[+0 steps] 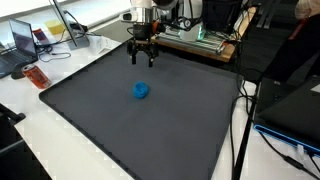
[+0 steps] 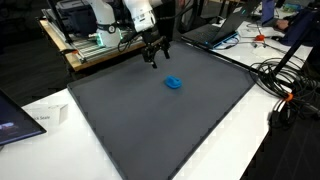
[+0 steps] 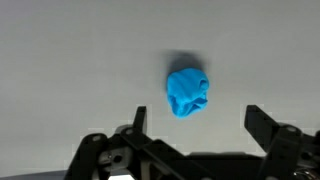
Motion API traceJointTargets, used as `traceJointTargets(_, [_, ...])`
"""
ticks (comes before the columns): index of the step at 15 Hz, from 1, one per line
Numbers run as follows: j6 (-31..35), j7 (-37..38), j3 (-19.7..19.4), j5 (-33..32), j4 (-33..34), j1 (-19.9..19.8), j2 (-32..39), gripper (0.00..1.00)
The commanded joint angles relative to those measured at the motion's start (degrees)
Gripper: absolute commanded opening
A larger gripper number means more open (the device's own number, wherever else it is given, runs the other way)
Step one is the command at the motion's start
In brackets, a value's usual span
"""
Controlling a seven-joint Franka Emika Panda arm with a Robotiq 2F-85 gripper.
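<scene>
A small crumpled blue object (image 1: 141,91) lies near the middle of the dark grey mat (image 1: 90,120); it also shows as the blue object (image 2: 174,82) on the mat (image 2: 130,125). My gripper (image 1: 144,58) hangs open above the mat's far edge, short of the blue object and well above it, and appears as the gripper (image 2: 155,60) from the opposite side. In the wrist view the blue object (image 3: 187,93) lies ahead of the open gripper (image 3: 199,122), between the lines of its two fingers, with nothing held.
A laptop (image 1: 22,45), a red object (image 1: 37,76) and cables sit on the white table beside the mat. Equipment on a wooden bench (image 2: 85,48) stands behind the arm. A paper card (image 2: 50,116) and cables (image 2: 285,85) lie off the mat's sides.
</scene>
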Motion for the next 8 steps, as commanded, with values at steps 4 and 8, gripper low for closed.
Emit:
traceJointTargets(4, [2.53,28.70,-3.96,-21.49,-4.16,2.96,0.91,1.00])
traceJointTargets(8, [1.78,26.50,-3.51,-19.50,-3.19,2.67,1.58,1.00])
